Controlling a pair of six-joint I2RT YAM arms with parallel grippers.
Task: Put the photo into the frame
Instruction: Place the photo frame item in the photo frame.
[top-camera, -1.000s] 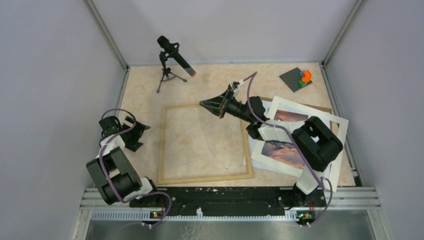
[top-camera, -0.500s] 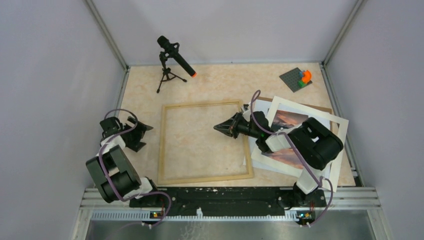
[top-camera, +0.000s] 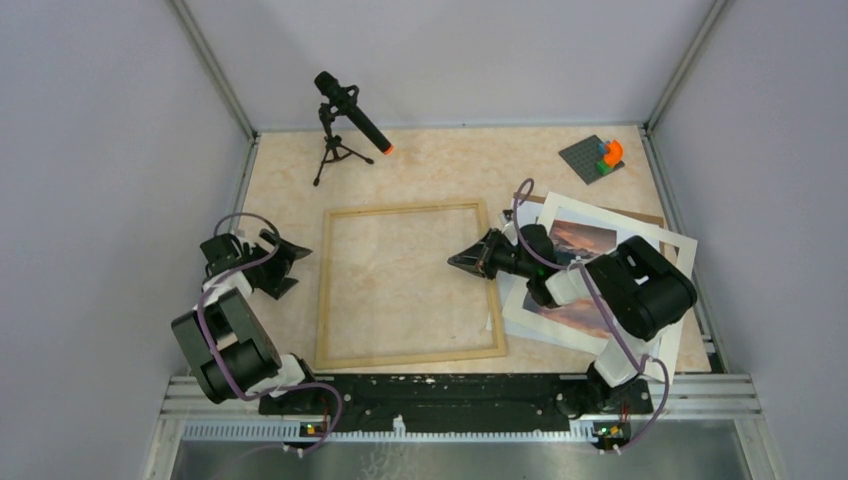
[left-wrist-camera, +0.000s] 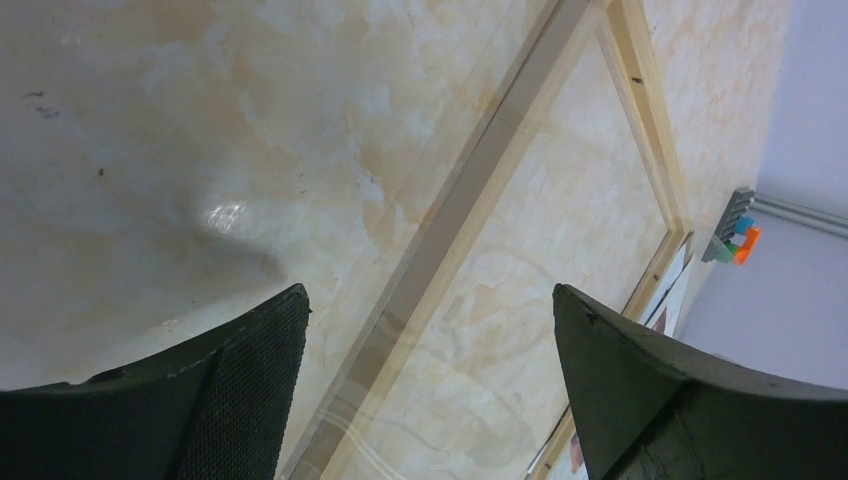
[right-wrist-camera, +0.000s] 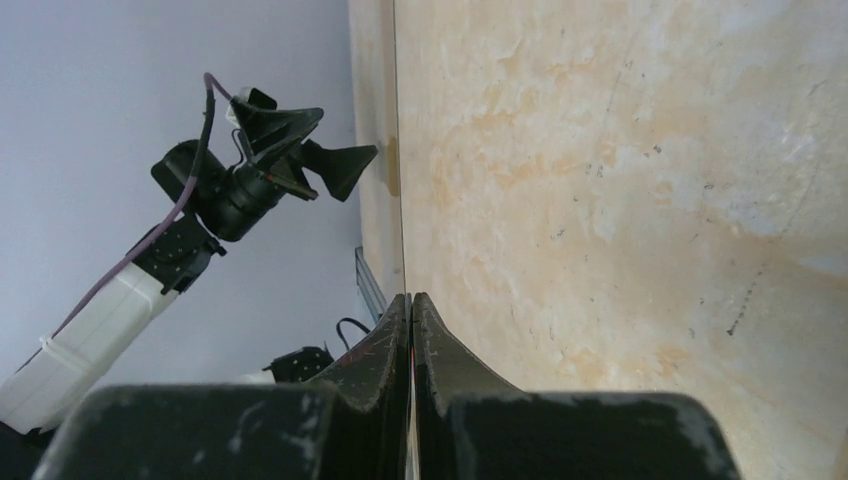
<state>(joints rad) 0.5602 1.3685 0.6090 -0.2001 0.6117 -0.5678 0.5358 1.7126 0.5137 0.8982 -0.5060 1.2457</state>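
Observation:
The light wooden frame (top-camera: 410, 355) lies flat mid-table, its left rail (left-wrist-camera: 480, 170) below my left gripper. The sunset photo (top-camera: 585, 238) rests to its right under a white mat (top-camera: 680, 250), partly hidden by my right arm. My right gripper (top-camera: 455, 261) reaches low over the frame's right rail, its jaws pressed together on the edge of a thin clear pane (right-wrist-camera: 399, 150) seen edge-on beyond the fingertips (right-wrist-camera: 410, 297). The pane's left part (left-wrist-camera: 370, 400) shows as a faint sheen over the frame's left rail. My left gripper (top-camera: 298, 266) hovers wide open left of the frame, nothing between its jaws (left-wrist-camera: 430, 290).
A brown backing board (top-camera: 650, 214) sticks out behind the mat. A grey brick plate with coloured bricks (top-camera: 598, 157) sits at the back right. A microphone on a small tripod (top-camera: 340, 125) stands at the back left. Walls close in the table on three sides.
My right gripper has come down and back from near the frame's far rail to its right rail, lowering the clear pane toward the frame. The left gripper has edged slightly right.

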